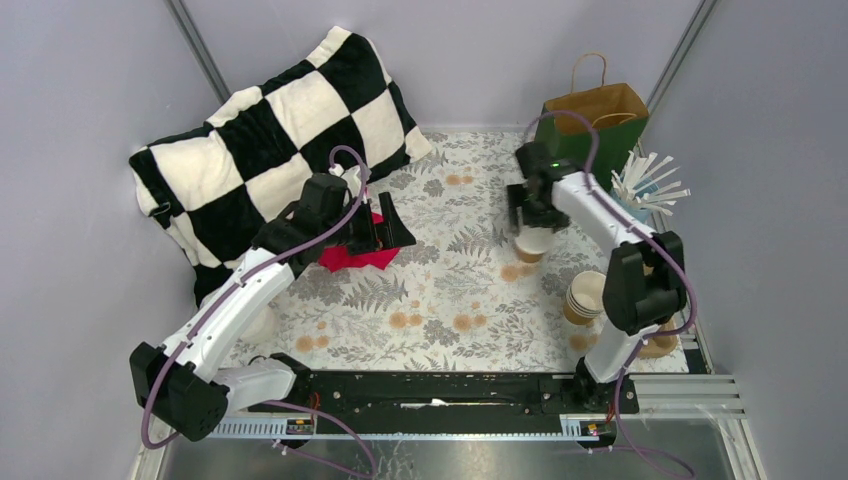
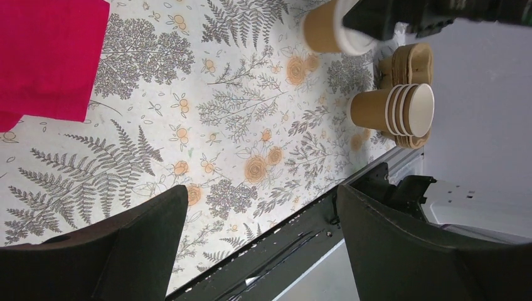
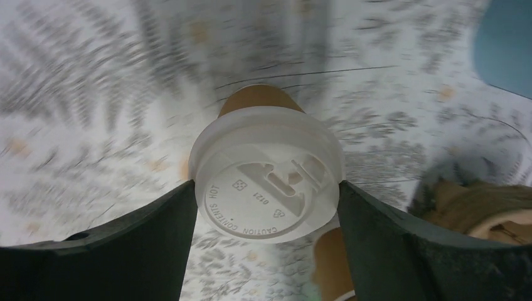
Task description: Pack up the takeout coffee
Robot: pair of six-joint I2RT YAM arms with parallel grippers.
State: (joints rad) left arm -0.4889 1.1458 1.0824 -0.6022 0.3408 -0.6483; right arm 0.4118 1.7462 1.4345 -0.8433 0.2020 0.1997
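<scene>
The takeout coffee (image 1: 532,243), a brown paper cup with a white lid (image 3: 266,175), sits between the fingers of my right gripper (image 1: 533,228) at the right middle of the table. In the right wrist view both fingers of the right gripper (image 3: 266,188) press the lid's rim; the cup is sharp while the table behind it is smeared. The cup (image 2: 323,28) also shows at the top of the left wrist view. My left gripper (image 1: 392,230) hangs open beside a red cloth (image 1: 355,257), with only tablecloth between the fingers of the left gripper (image 2: 262,194).
A stack of lidless brown cups (image 1: 585,297) stands at the right edge, with a cardboard carrier (image 1: 660,342) behind the right arm. A green paper bag (image 1: 595,115) stands at the back right, next to white sticks (image 1: 650,185). A checkered pillow (image 1: 270,130) fills the back left.
</scene>
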